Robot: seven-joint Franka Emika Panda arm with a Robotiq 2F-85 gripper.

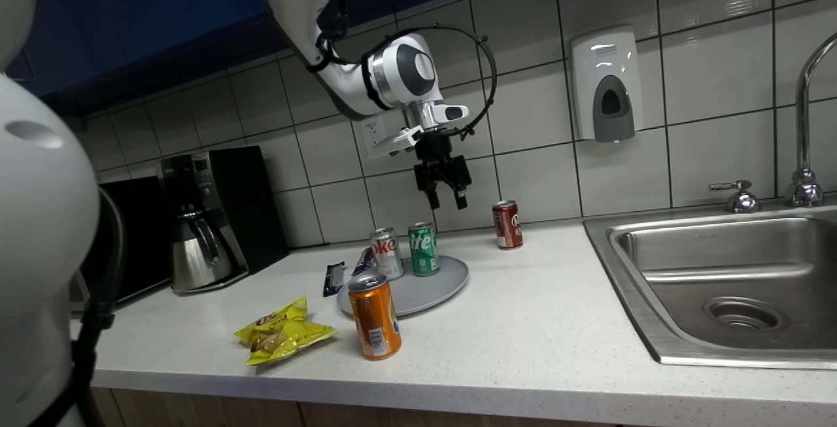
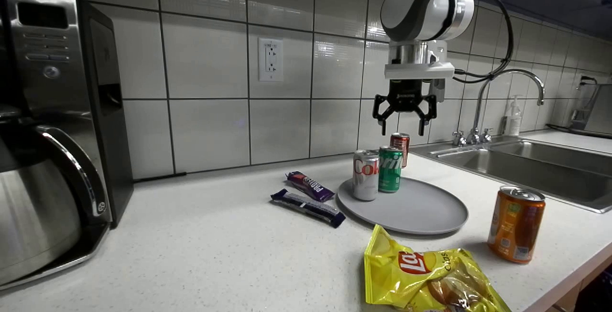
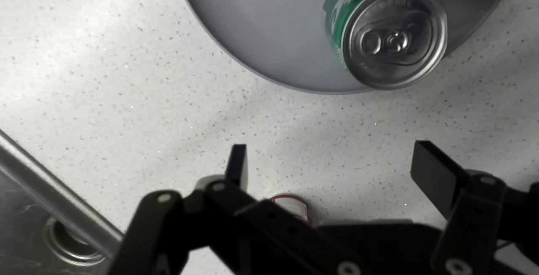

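Note:
My gripper (image 1: 448,203) (image 2: 402,133) (image 3: 329,145) hangs over the counter with its jaws wide apart and nothing between them. Closest below are a green Sprite can (image 1: 424,250) (image 2: 390,171) (image 3: 393,35) and a dark red can (image 1: 507,224) (image 2: 400,144) (image 3: 292,205). The Sprite can stands upright on a round grey plate (image 1: 431,293) (image 2: 420,211) (image 3: 261,22), beside a silver Coke can (image 1: 387,257) (image 2: 366,180). On the bare counter near the tiled wall stands the red can. In the wrist view the gripper's linkage covers most of it.
An orange can (image 1: 375,319) (image 2: 516,223) and a yellow Lay's bag (image 1: 284,334) (image 2: 425,274) lie toward the counter's front edge. Two wrapped bars (image 2: 308,207) are beside the plate. A coffee maker (image 1: 203,237) and a steel sink (image 1: 693,276) flank the counter.

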